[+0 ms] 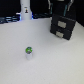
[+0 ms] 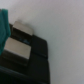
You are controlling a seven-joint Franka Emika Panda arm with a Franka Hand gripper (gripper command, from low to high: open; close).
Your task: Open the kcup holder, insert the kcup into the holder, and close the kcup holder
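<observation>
None of the three steps looks done yet, as far as we can judge. We start from the small white cylindrical kcup with its green top (image 1: 29, 52), which stands upright on the pale table (image 1: 55, 62), alone in the nearer part of the exterior view and toward that view's left; nothing grips it and nothing touches it. Well apart from it, toward the exterior view's right and further back, sits the black boxy kcup holder with pale grey front details (image 1: 63, 26), and we see no cup in it; whether its lid is shut or ajar we cannot settle at this blur, though it looks closed to us. Directly above the holder hangs the dark arm with our jaws (image 1: 61, 6), so the jaws are close over the holder and far from the kcup. In the wrist view the holder (image 2: 30, 55) fills the near field, black with pale panels, and a teal part (image 2: 4, 25) crosses one edge, while the kcup does not show there at all. Whether the jaws stand apart or together we cannot tell from either picture. Opening, inserting and closing all seem to remain. Further back stands a taller white cylinder with a dark mark (image 1: 25, 11), which is not our cup.
</observation>
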